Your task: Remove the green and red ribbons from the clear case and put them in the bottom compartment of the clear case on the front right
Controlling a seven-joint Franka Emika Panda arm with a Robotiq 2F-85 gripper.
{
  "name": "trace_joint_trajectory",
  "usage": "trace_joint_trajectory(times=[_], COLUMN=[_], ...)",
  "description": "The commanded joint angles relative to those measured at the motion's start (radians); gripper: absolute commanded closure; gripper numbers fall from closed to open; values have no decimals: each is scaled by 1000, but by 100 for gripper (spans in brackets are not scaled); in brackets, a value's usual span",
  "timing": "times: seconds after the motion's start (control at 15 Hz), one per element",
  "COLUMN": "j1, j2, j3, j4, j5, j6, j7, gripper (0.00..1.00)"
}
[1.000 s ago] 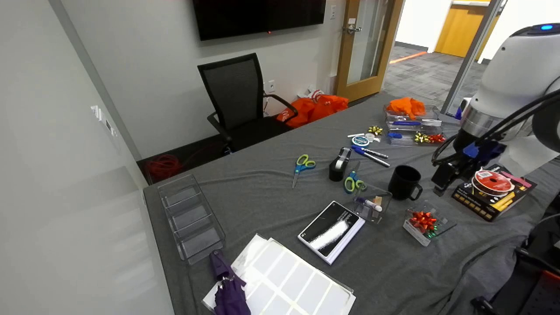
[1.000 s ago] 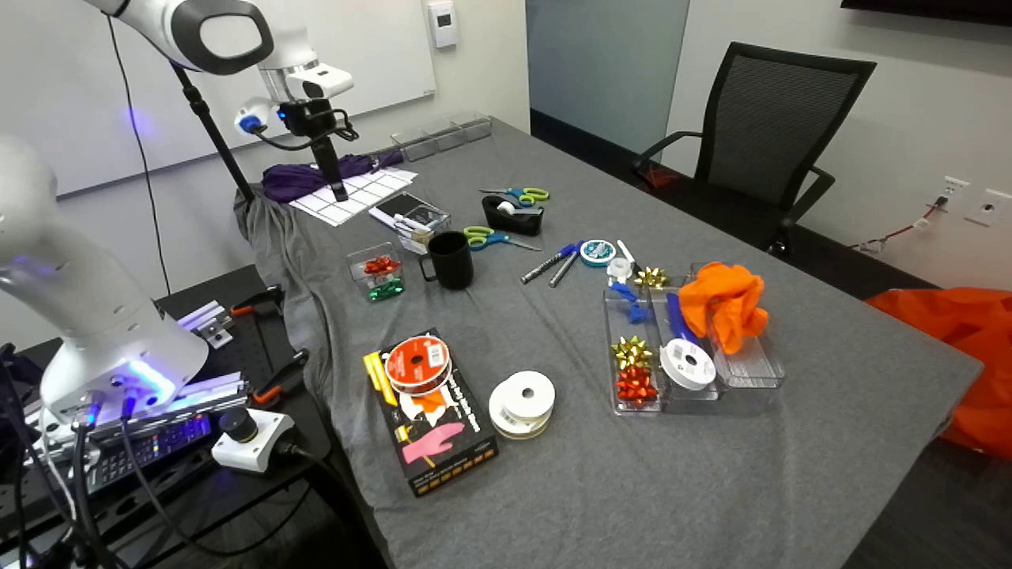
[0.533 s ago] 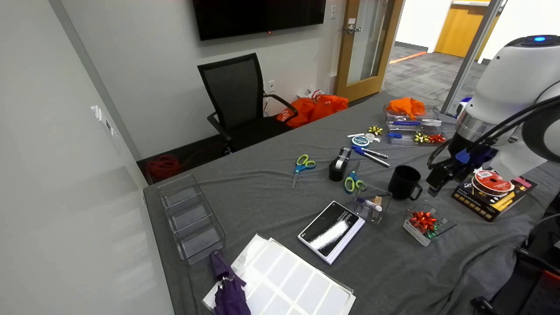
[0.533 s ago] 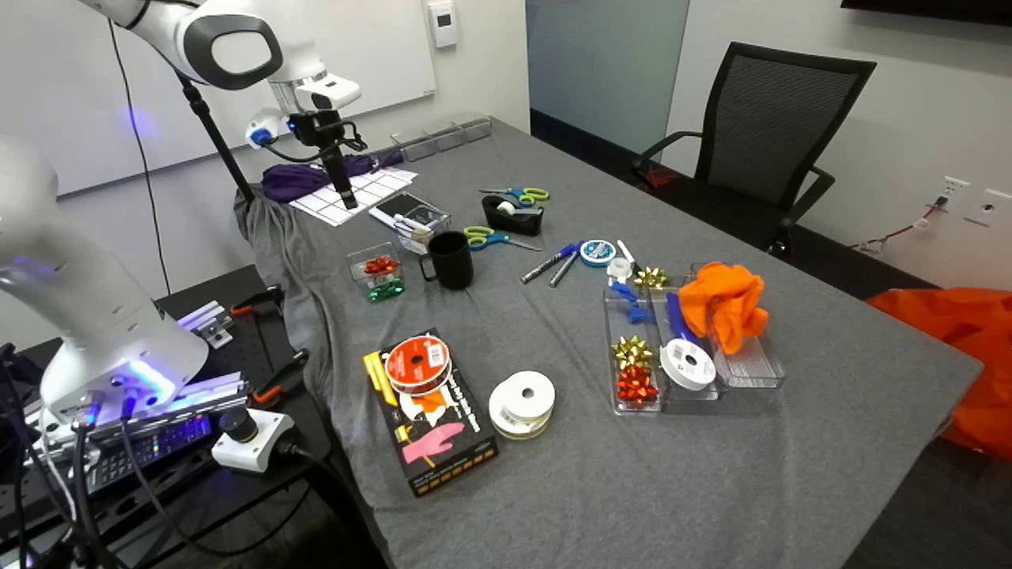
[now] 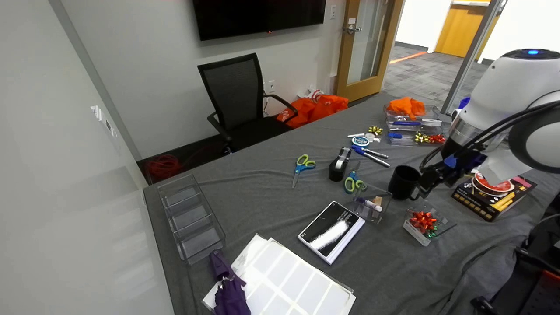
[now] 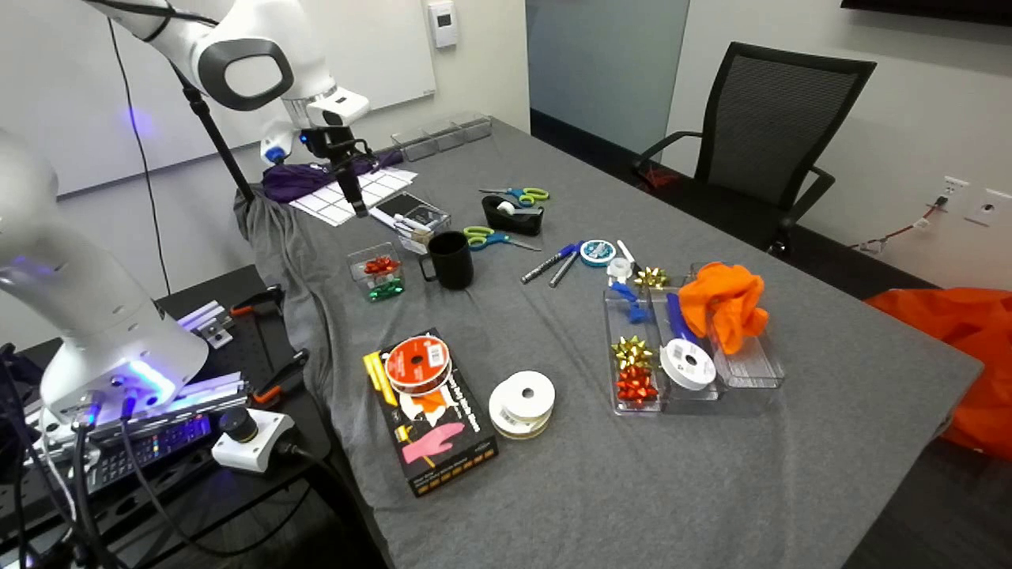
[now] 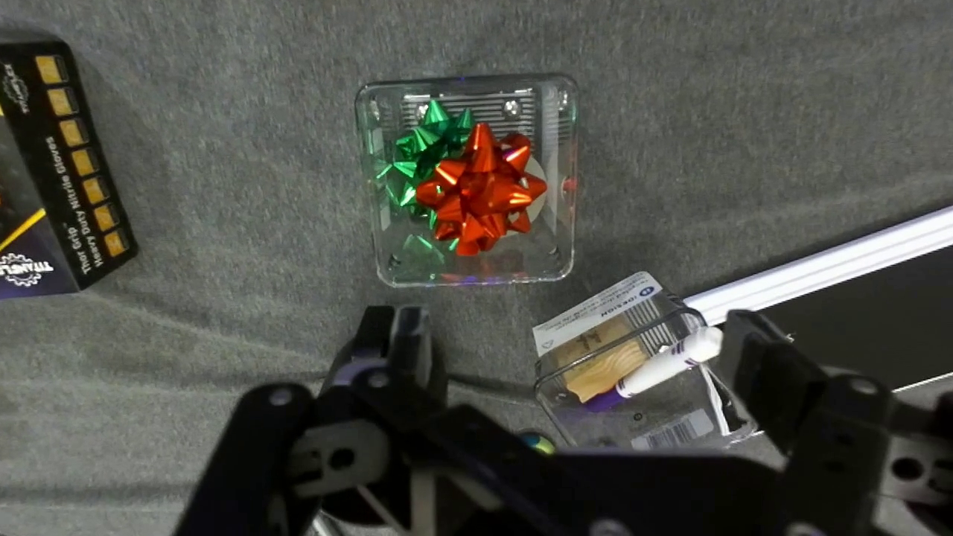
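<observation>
A red bow (image 7: 484,190) lies partly over a green bow (image 7: 428,149) in a small square clear case (image 7: 476,283). The red bow (image 5: 423,222) (image 6: 381,265) shows in both exterior views. My gripper (image 7: 577,339) is open, with nothing between its fingers. It hovers above the table near the small case, over a clear box with a marker. In an exterior view the gripper (image 6: 360,209) is beyond the small case. A clear case with several compartments (image 6: 759,371) holds a gold bow, a red bow, a spool and orange cloth. Another compartmented clear case (image 5: 190,216) stands apart.
A black mug (image 6: 451,261) stands next to the small case. The clear box with a marker (image 7: 663,372) and a black-and-white box (image 5: 331,232) are close by. A glove box (image 6: 435,419) carries a red spool. Scissors, tape and pens lie farther off.
My gripper has come down and moved closer to the small case with the bows, leftward in an exterior view. The bows, cases and other objects have not moved.
</observation>
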Motion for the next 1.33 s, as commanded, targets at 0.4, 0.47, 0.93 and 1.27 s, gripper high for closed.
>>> trace_joint_trajectory(times=[0.4, 0.47, 0.93, 1.27], j1=[-24, -22, -8, 22], j2=[207, 223, 322, 390], j3=[-23, -30, -86, -126], j4=[23, 26, 63, 89], j5=[-97, -111, -191, -209], j6=[63, 67, 127, 180], j7=[49, 61, 131, 166], gripper=[28, 34, 62, 35])
